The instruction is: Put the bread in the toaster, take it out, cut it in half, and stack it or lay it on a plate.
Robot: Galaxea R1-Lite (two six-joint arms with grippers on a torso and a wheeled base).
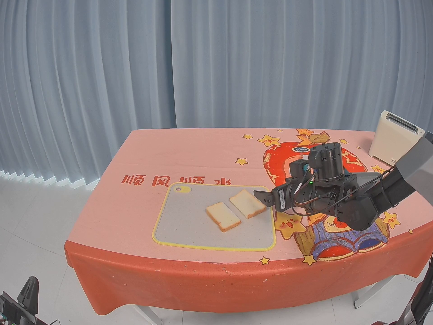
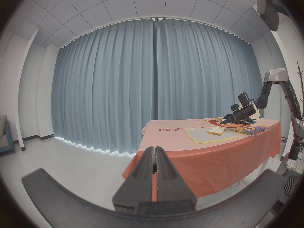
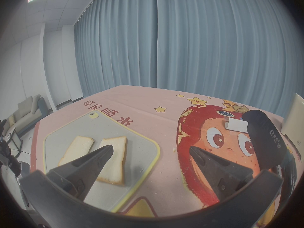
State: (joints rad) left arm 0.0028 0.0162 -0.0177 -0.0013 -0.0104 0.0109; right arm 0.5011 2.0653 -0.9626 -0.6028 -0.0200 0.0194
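Two halves of a bread slice lie side by side on the grey cutting board (image 1: 180, 231) with a yellow rim: one half (image 1: 223, 216) nearer the front, the other (image 1: 247, 203) toward the right. My right gripper (image 1: 266, 199) hovers low at the board's right edge, just right of the bread, open and holding nothing. In the right wrist view its fingers (image 3: 91, 163) spread wide over the bread half (image 3: 114, 160) and the tablecloth. The white toaster (image 1: 396, 138) stands at the table's far right corner. My left gripper (image 2: 154, 149) is shut and empty, low and well off the table's left front corner.
The table has an orange cloth with a cartoon print (image 1: 315, 231). A black object with a white label (image 3: 266, 136) lies on the cloth between the right gripper and the toaster (image 3: 294, 121). Grey curtains hang behind the table.
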